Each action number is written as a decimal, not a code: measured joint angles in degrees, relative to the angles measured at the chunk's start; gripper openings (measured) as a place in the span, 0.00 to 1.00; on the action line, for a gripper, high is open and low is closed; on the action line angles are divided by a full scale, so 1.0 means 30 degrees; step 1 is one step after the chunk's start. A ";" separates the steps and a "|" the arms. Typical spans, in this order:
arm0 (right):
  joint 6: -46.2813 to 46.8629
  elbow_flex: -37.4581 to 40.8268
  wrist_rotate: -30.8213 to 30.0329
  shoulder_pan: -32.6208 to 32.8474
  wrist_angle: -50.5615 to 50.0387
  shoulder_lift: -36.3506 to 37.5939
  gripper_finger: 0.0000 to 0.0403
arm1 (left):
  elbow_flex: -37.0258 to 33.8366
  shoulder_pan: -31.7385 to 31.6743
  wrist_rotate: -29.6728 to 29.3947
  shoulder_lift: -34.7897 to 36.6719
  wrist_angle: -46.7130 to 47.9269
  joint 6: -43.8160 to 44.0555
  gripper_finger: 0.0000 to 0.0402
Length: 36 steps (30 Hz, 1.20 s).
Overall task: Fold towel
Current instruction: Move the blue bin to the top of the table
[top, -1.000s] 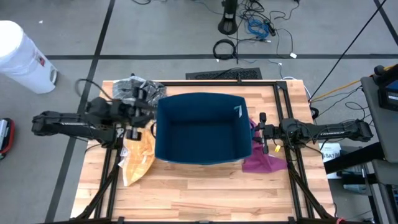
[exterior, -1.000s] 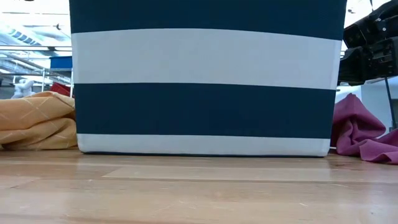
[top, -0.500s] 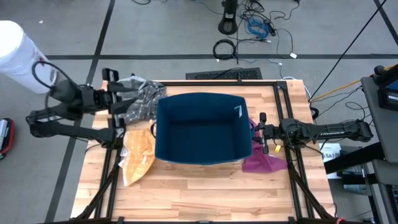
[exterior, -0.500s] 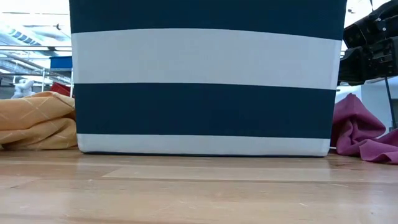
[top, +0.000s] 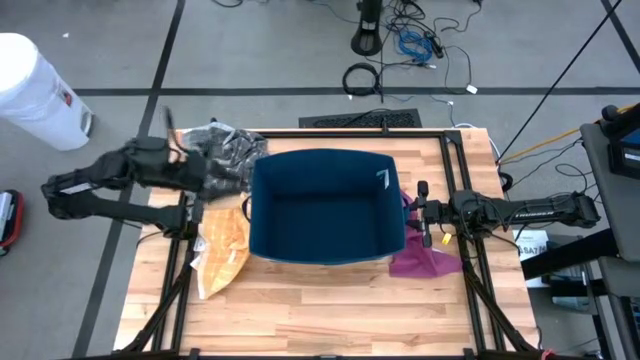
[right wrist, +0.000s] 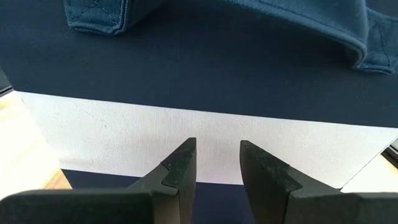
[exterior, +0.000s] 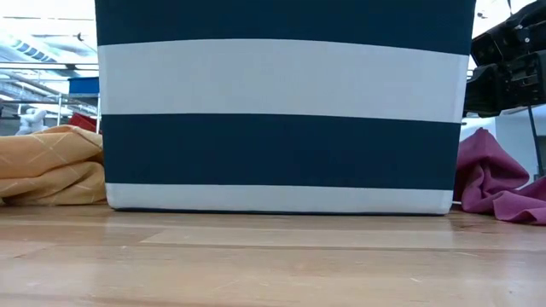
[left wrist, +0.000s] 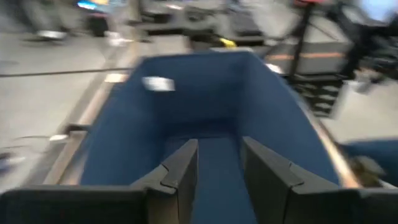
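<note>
Meanwhile both grippers' fingers apart, empty; left gripper (top: 212,178) beside grey towel (top: 232,152), right gripper (top: 420,210) above magenta towel (top: 425,260).

The striped bin (exterior: 281,111) was matt woven cloth; the table (top: 330,310) was smooth, pale wood planks.

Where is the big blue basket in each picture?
High view: the blue basket sits mid-table, between both arms.
Low view: its striped wall fills the middle.
Left wrist view: seen from above, open inside.
Right wrist view: its striped side fills the picture.
Shared landmark: the white stripe.
</note>
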State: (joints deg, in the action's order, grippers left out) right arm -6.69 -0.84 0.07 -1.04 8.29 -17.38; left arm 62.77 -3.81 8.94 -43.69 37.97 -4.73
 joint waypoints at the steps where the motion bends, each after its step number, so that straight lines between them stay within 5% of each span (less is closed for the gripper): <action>1: 0.0000 0.0004 0.0001 0.0000 0.0000 -0.0003 0.27 | -0.0398 0.0102 0.0355 -0.0329 -0.0535 -0.0009 0.32; 5: 0.0002 0.0003 -0.0002 0.0000 0.0000 -0.0003 0.27 | -0.2874 0.0785 0.0541 -0.1941 -0.4047 -0.0262 0.32; 12: 0.0003 0.0007 -0.0006 0.0000 0.0000 0.0003 0.27 | -0.5155 0.1875 0.2802 -0.5500 -1.9872 -0.2409 0.32; 19: 0.0003 0.0007 -0.0001 0.0000 0.0000 -0.0003 0.27 | -0.5171 0.2219 0.2782 -0.6941 -3.0670 -0.5101 0.32; 31: 0.0003 0.0007 -0.0006 0.0000 0.0000 0.0004 0.27 | -0.4965 0.2226 0.0850 -0.1262 -3.0360 -0.7838 0.32; 36: 0.0003 0.0007 -0.0006 0.0000 0.0000 0.0004 0.27 | -0.4965 0.2264 -0.2269 0.1494 -2.5731 -0.8898 0.32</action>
State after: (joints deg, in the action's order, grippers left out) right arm -6.68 -0.82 0.05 -1.04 8.29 -17.37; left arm 47.88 2.98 2.13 -39.21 -39.23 -31.42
